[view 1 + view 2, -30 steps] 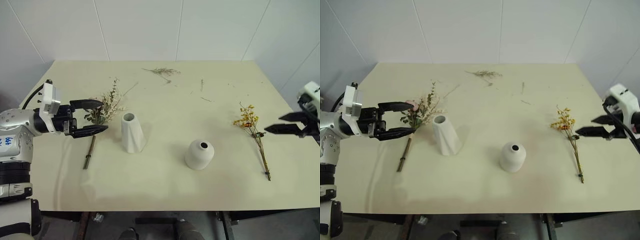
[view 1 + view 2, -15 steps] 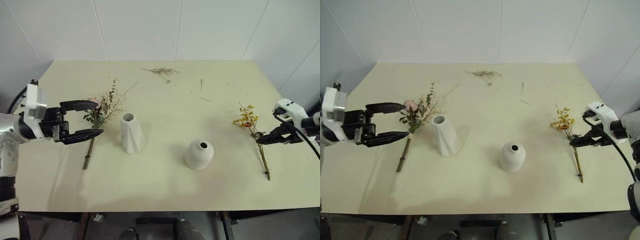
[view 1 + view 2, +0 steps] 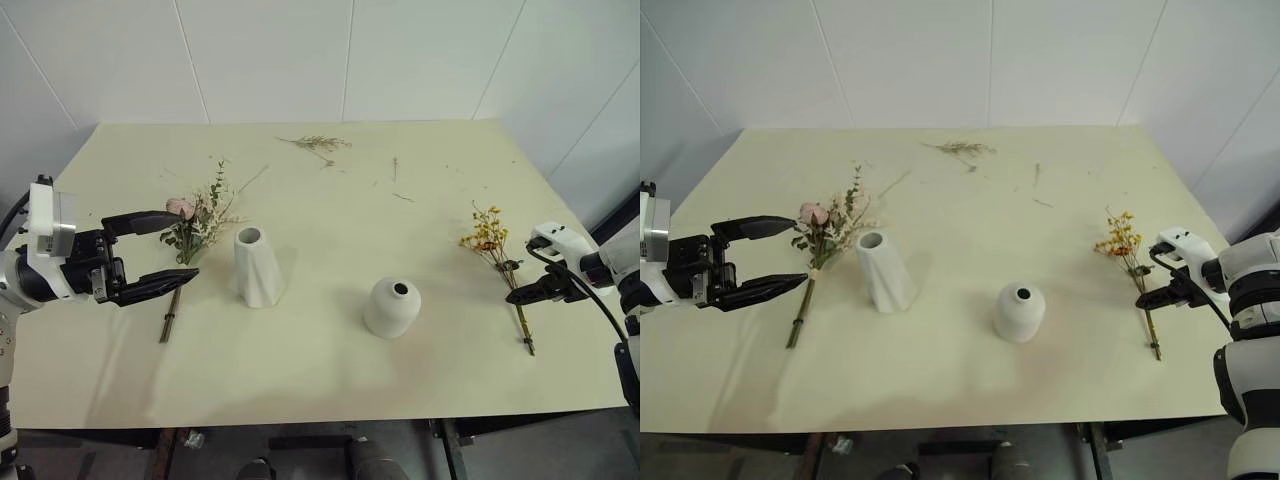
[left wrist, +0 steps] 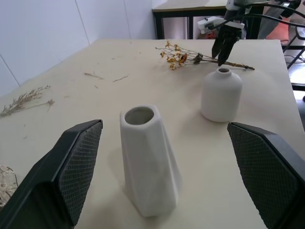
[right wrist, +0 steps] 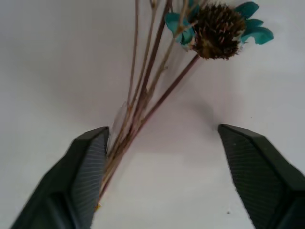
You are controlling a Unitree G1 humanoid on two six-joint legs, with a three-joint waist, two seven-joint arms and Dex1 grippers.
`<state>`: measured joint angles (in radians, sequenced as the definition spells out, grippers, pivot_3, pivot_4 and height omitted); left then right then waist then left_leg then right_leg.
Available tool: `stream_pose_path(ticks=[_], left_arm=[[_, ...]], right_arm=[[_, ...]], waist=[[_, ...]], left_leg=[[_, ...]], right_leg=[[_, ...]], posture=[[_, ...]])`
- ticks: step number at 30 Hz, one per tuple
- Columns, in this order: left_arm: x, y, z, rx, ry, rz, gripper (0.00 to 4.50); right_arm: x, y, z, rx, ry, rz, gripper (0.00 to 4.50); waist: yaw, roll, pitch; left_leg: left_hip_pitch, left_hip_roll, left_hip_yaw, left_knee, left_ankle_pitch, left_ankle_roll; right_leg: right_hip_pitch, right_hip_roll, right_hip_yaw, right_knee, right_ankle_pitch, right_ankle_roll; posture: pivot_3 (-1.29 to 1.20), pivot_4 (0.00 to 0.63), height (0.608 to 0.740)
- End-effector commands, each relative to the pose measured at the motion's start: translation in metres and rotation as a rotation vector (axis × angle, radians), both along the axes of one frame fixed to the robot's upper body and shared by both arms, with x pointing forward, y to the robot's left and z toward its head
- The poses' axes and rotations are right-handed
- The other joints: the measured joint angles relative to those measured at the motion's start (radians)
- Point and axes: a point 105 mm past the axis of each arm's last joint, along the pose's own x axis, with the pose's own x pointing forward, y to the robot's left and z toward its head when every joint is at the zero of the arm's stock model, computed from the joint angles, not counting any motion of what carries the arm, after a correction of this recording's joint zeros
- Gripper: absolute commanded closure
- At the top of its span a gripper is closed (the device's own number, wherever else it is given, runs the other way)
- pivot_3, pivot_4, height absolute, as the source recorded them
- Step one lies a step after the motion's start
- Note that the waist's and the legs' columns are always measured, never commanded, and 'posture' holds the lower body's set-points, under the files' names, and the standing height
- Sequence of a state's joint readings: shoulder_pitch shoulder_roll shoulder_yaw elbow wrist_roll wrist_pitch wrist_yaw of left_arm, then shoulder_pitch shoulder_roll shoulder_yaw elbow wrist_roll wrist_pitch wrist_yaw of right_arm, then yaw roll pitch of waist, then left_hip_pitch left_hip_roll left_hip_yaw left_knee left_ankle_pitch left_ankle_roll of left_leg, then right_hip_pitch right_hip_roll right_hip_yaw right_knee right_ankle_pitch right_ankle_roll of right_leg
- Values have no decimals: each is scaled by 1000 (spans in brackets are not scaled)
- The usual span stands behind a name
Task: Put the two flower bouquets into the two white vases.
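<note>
left end effector (image 3: 160,250) spread wide and empty beside pink bouquet (image 3: 190,225) flat on tabletop (image 3: 330,380). then tall twisted vase (image 3: 256,266), round vase (image 3: 392,307), both upright. at far right, yellow bouquet (image 3: 495,250) lying flat, stems between parted fingers of right end effector (image 3: 520,293), not gripped.

Place: a plain indoor test room or lab, set up for a tabletop trial rather than lived in.
Walls: bare white panels (image 3: 270,55) with thin seams ran from 9 to 3 o'clock behind the table.
Table: one large pale cream tabletop (image 3: 330,375) on a dark frame stood apart from any home furniture.
Beyond, at 1 o'clock in the left wrist view: a second black-legged table (image 4: 190,9) and loose cables (image 4: 286,19) were visible.
</note>
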<state>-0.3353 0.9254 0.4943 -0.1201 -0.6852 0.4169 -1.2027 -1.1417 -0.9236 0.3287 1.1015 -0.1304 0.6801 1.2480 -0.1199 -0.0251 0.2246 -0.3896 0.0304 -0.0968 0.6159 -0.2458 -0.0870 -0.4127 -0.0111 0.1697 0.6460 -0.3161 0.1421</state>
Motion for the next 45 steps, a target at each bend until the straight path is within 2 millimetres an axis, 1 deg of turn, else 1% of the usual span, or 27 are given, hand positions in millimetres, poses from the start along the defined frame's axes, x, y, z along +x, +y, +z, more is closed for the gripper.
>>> stream_pose_path(ticks=[1,4,8,9,11,13,17,18,19,20,21,22,23,25,27,28,29,31,32,34,36,40,42,45], left_arm=[[-6,-1,11,4,-49,-1,0],[-5,-3,12,3,-55,-2,0],[-2,-6,13,0,-58,-15,0],[-1,-7,13,1,-58,-17,0],[1,-7,13,4,-59,-23,0],[6,-6,15,7,-61,-26,0],[14,-5,18,7,-69,-34,0],[16,-5,18,7,-70,-38,0],[18,-5,18,8,-71,-40,0],[19,-5,19,10,-71,-45,0],[21,-5,20,12,-71,-49,0],[23,-5,21,13,-71,-52,0],[24,-5,21,14,-72,-54,0],[26,-5,23,18,-69,-59,0],[28,-3,23,22,-65,-62,0],[28,-3,23,25,-60,-67,0],[29,-3,23,27,-57,-70,0],[30,-2,23,32,-53,-79,0],[31,-3,23,36,-51,-85,0],[31,-4,23,47,-49,-104,0],[32,-5,23,62,-44,-117,0],[33,-2,23,89,-16,-143,0],[32,2,21,101,13,-152,0],[34,9,17,101,22,-147,0]], right_arm=[[3,3,0,13,-12,-11,1951],[2,4,-8,13,8,-6,3042],[1,3,-11,25,2,-10,4332],[2,5,-8,44,-11,-1,4480],[3,11,-1,98,-36,30,4480],[11,19,22,168,-158,66,4480],[20,25,59,217,-396,122,4480],[22,32,77,260,-518,164,4480],[22,35,90,287,-603,189,4480],[22,41,111,342,-742,211,4480],[19,45,129,391,-862,215,4480],[15,47,142,431,-948,208,4480],[12,49,150,456,-1002,200,4480],[-4,66,176,595,-1141,239,4480],[-18,78,191,700,-1216,272,4480],[-29,92,196,744,-1256,325,4480],[-38,101,198,773,-1281,362,4480],[-51,118,197,808,-1287,423,4480],[-56,128,193,818,-1276,458,4480],[-63,145,183,841,-1247,500,4480],[-69,160,167,832,-1193,556,4480],[-72,177,135,814,-1101,611,4480],[-72,182,127,814,-1075,639,4480],[-69,186,117,839,-1054,636,4480]], waist=[[-3,0,0],[-8,-1,0],[-15,-1,-1],[-16,-2,-1],[-17,-2,-1],[-17,-2,-1],[-22,-1,-1],[-21,-1,-1],[-20,-1,-1],[-18,-1,-1],[-18,-1,-1],[-18,-1,-1],[-18,-1,-1],[-16,-1,-1],[-17,-1,-1],[-16,-1,-1],[-15,-1,-1],[-13,-1,-1],[-12,-1,-1],[-8,-1,-1],[-4,-1,-1],[5,-1,-1],[7,-1,-1],[10,-1,-1]], left_leg=[[0,0,0,0,0,0],[0,0,0,0,0,0],[0,0,0,0,0,0],[0,0,-1,0,0,0],[1,0,-1,1,0,0],[1,0,-1,2,0,0],[0,0,-1,3,0,0],[0,0,-1,3,0,0],[1,0,-1,3,0,0],[0,0,-1,3,0,0],[0,0,-1,3,0,0],[-1,0,-2,3,0,0],[-1,0,-2,3,0,0],[-1,0,-2,3,0,0],[-1,0,-3,2,0,0],[-1,0,-3,3,0,0],[-1,0,-3,3,0,0],[-1,0,-3,3,0,0],[-1,0,-4,3,0,0],[-1,0,-4,4,0,0],[-1,0,-4,5,0,0],[0,0,-3,6,0,0],[0,0,-3,6,0,0],[0,0,-3,6,0,0]], right_leg=[[0,0,0,0,0,0],[1,0,0,0,0,0],[1,0,0,0,0,0],[1,0,0,0,0,0],[2,0,0,0,0,0],[2,0,0,0,0,1],[2,0,0,2,1,1],[2,0,0,2,1,1],[2,1,0,2,1,1],[2,1,0,2,0,1],[2,1,0,2,0,1],[2,1,0,2,0,1],[2,1,0,2,0,1],[2,0,-1,2,0,1],[1,1,-1,3,0,1],[1,1,-1,3,0,1],[1,1,-1,3,0,1],[1,1,-1,5,0,1],[1,1,-1,5,0,1],[1,1,-1,5,0,1],[1,1,-1,6,0,1],[1,1,-1,7,0,0],[1,1,-1,7,0,0],[1,1,-1,7,0,0]], posture=[[0,150,740],[0,150,740],[0,150,740],[0,150,740],[0,150,740],[0,150,740],[0,150,740],[0,150,740],[0,150,740],[0,150,740],[0,150,740],[0,150,740],[0,150,740],[0,150,740],[0,150,740],[0,150,740],[0,150,740],[0,150,740],[0,150,740],[0,150,740],[0,150,740],[0,150,740],[0,150,740],[0,150,740]])
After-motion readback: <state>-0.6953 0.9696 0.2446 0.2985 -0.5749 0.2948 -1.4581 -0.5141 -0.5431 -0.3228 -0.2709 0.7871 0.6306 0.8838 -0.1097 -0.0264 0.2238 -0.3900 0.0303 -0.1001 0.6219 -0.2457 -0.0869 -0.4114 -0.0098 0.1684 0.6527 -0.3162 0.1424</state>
